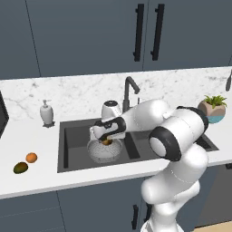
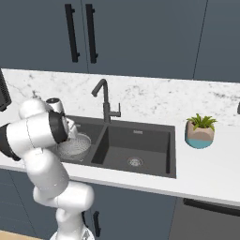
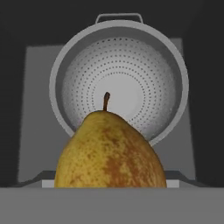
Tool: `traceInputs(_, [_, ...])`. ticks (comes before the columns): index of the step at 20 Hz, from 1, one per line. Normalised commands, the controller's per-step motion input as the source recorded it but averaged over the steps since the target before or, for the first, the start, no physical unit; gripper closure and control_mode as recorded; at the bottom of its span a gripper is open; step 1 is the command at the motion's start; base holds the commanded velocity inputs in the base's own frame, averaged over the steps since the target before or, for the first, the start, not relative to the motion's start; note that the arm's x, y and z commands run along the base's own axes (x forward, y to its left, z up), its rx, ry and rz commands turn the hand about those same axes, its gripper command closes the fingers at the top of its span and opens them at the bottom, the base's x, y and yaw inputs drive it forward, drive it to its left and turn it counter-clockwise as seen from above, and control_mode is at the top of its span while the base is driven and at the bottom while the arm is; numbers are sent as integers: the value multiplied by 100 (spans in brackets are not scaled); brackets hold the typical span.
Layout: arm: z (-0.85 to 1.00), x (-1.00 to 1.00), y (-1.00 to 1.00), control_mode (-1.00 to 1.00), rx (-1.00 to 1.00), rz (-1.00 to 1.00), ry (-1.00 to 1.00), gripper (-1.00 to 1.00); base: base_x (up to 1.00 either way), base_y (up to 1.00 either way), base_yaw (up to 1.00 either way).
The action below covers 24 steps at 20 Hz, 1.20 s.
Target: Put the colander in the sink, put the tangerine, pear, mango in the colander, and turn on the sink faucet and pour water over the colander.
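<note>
Nearest your hand camera you have the pear, stem pointing up in that view, sitting right against the lens between the fingers; the gripper stands fairly wide, and that looks like a hold on the pear's broad body rather than empty jaws, though the fingertips themselves are hidden behind the fruit. Just beyond it lies the colander, empty, its perforated bowl open toward you, so the pear is lined up over the mouth for a drop. The colander rests in the left basin of the sink, near the divider, where the sink faucet at the back edge could reach it. Farther out, on the counter near its front edge left of the sink, the tangerine and mango wait close together.
</note>
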Motion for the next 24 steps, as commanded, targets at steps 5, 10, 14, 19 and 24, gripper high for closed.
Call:
traceInputs(5, [-35,60,37,-100,0,-7,6,100,0,0,0])
traceInputs(10, [-37,40,12,-100,-2,-1,8,100,0,0,0])
traceInputs(14, [-37,20,0,-100,-3,0,6,100,0,0,0])
traceInputs(19, [-35,16,0,-100,-2,0,6,100,0,0,0])
traceInputs(24, [-31,14,0,-100,-1,0,7,100,0,0,0])
